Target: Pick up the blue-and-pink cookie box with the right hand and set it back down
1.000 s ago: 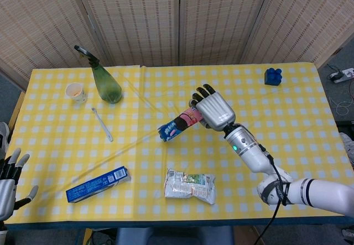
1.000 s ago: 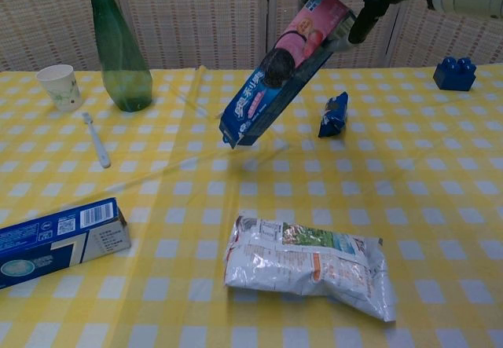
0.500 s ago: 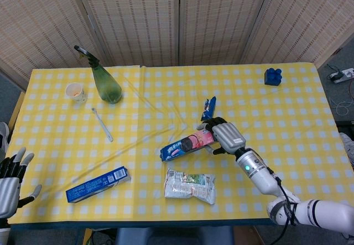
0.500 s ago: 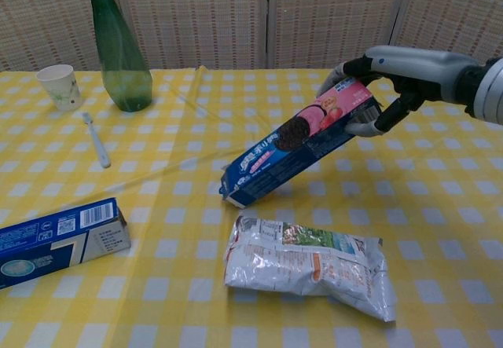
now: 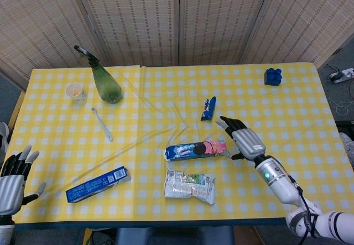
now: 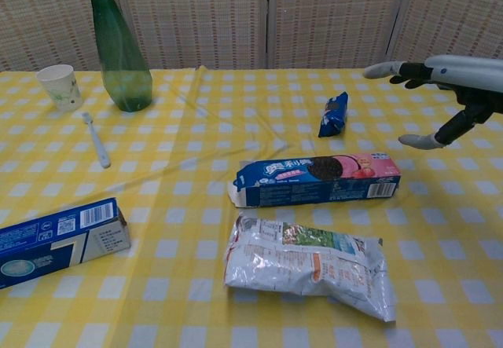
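Note:
The blue-and-pink cookie box (image 5: 196, 150) (image 6: 316, 180) lies flat on the yellow checked table (image 5: 276, 112), its pink end to the right. My right hand (image 5: 243, 139) (image 6: 444, 100) hovers just right of that pink end, fingers spread, holding nothing and clear of the box. At the table's near left edge my left hand (image 5: 14, 176) hovers open with its fingers apart; the chest view does not show it.
A crumpled white snack bag (image 5: 189, 185) (image 6: 308, 264) lies just in front of the box. A small blue packet (image 5: 208, 108) (image 6: 334, 114) sits behind it. A blue toothpaste box (image 5: 97, 183), toothbrush (image 5: 102, 124), green spray bottle (image 5: 105, 81), paper cup (image 5: 76, 93) and blue brick (image 5: 272, 76) are spread around.
My right hand lowered the tilted cookie box to the table, let go of it and opened, drawing back to the right. The box now lies flat. The left hand barely moved.

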`<state>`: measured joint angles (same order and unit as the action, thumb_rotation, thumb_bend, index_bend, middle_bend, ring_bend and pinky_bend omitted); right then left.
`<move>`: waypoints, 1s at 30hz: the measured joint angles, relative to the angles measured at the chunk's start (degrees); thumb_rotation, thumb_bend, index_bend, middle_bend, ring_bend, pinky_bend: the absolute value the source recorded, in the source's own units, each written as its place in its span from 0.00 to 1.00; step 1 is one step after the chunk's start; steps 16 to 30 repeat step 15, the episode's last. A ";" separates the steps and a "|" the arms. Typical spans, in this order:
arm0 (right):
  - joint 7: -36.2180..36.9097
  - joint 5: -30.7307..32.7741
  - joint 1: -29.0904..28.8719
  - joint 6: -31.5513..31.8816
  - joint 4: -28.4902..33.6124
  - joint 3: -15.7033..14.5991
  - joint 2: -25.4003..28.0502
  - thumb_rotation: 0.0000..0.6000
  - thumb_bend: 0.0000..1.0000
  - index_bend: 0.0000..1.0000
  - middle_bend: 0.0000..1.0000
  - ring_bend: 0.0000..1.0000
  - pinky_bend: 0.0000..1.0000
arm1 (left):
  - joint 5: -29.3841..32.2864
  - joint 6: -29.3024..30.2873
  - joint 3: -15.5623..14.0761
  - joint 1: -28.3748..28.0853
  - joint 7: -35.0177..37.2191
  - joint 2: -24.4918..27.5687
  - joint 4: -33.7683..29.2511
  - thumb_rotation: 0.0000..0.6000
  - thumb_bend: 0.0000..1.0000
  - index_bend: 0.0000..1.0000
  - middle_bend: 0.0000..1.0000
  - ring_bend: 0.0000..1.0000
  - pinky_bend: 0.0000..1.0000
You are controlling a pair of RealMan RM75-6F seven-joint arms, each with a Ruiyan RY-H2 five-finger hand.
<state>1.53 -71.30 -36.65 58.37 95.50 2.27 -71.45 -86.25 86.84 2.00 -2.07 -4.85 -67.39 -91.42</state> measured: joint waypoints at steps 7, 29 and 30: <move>-3.04 -1.71 7.15 8.99 2.02 -1.69 3.82 1.00 0.34 0.04 0.15 0.02 0.04 | 0.31 -0.37 0.38 -0.57 -0.15 -0.28 0.01 1.00 0.29 0.13 0.01 0.06 0.01; -7.53 -5.93 15.69 19.01 1.76 -4.96 6.78 1.00 0.34 0.12 0.20 0.08 0.04 | 0.36 0.17 0.89 -0.91 -0.83 -0.52 -0.26 1.00 0.29 0.13 0.01 0.06 0.01; -7.53 -5.93 15.69 19.01 1.76 -4.96 6.78 1.00 0.34 0.12 0.20 0.08 0.04 | 0.36 0.17 0.89 -0.91 -0.83 -0.52 -0.26 1.00 0.29 0.13 0.01 0.06 0.01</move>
